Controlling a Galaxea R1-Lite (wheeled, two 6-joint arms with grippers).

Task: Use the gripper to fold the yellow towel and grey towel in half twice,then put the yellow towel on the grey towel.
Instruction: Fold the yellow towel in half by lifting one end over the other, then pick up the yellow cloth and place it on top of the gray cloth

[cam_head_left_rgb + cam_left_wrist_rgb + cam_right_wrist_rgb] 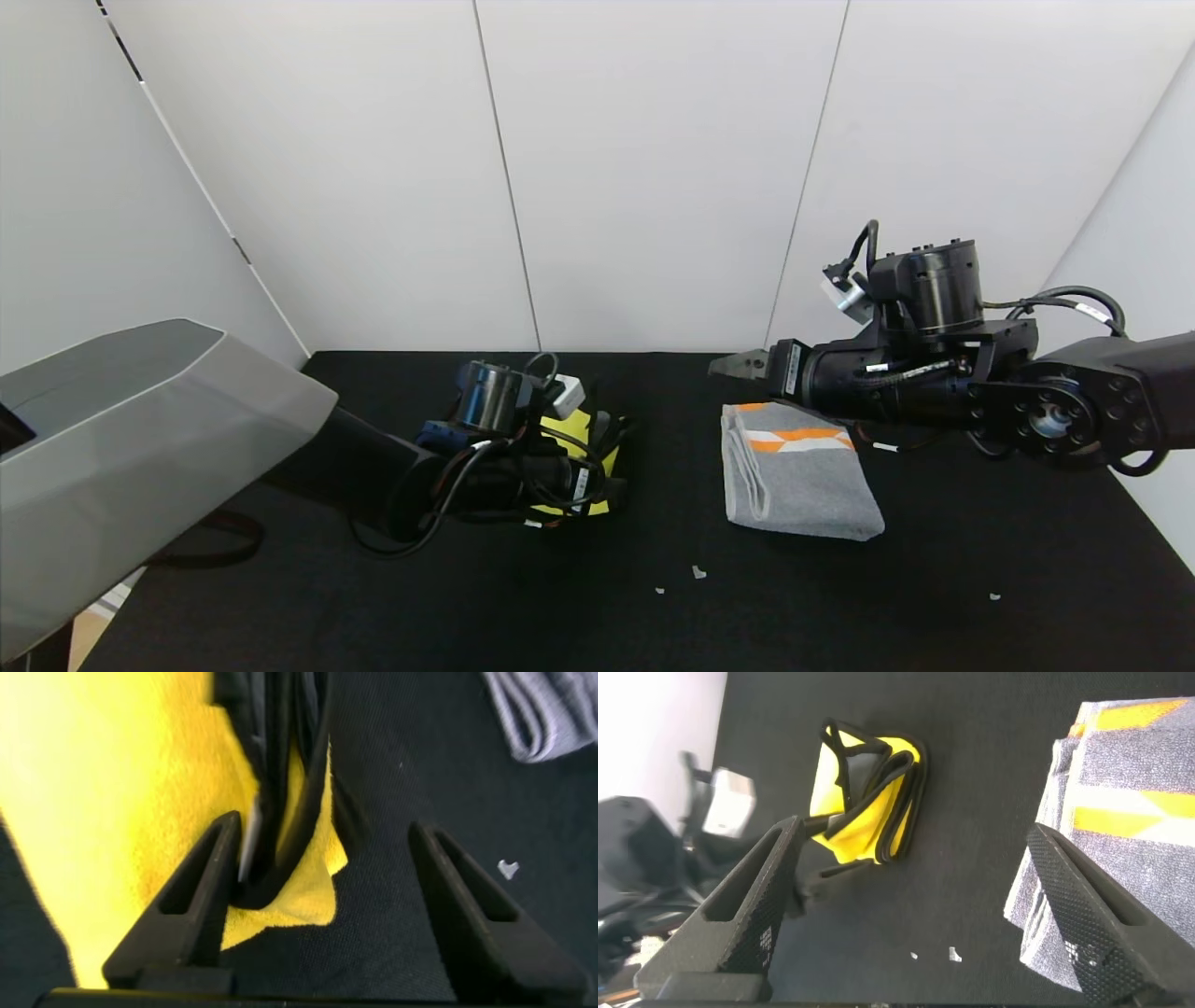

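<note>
Yellow towel [571,432]: folded, on black table [934,597], left of centre, under left gripper [607,457] | left gripper fingers apart, one at towel's edge, nothing held | grey towel [798,476]: folded, right of centre | right gripper [738,364]: above grey towel's far end, fingers wide apart, empty

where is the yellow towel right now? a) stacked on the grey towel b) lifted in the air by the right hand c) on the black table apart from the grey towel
c: the yellow towel lies folded on the black table, with bare table between it and the grey towel.
</note>
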